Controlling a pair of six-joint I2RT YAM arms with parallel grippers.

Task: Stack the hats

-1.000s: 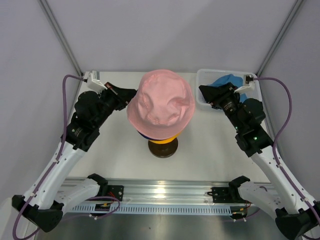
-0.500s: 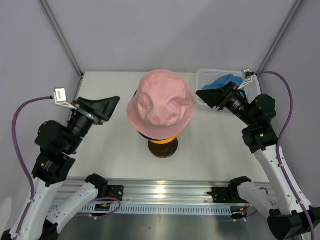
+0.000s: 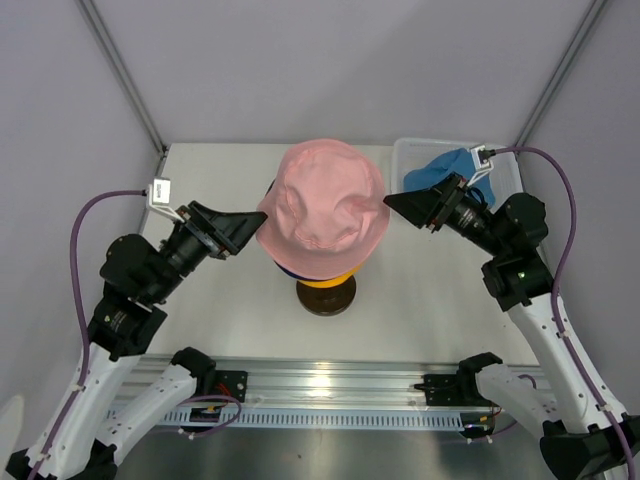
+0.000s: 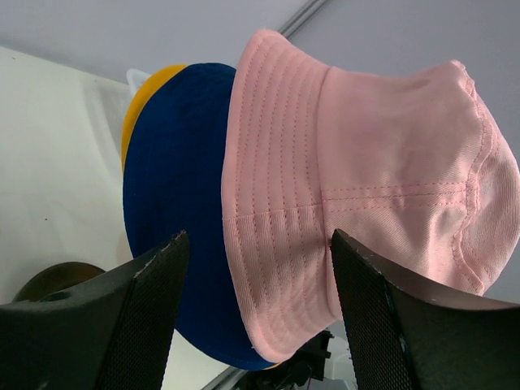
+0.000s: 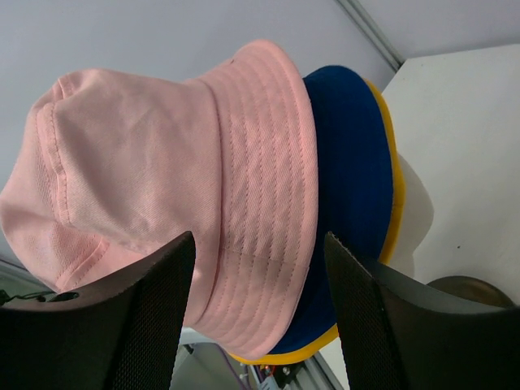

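1. Top view: the pink hat tops the stack above the base. The left hand and right hand flank its brim, probably to straighten it. The sky blue hat lies in the basket.
2. Left wrist: fingers spread and empty, facing pink over navy hat over yellow hat.
3. Right wrist: fingers apart, holding nothing.

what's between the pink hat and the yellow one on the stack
The navy blue hat, sandwiched between the pink hat above and the yellow hat below; both wrist views show it.

White left arm and right arm, black joints, purple cables, dimpled black fingers
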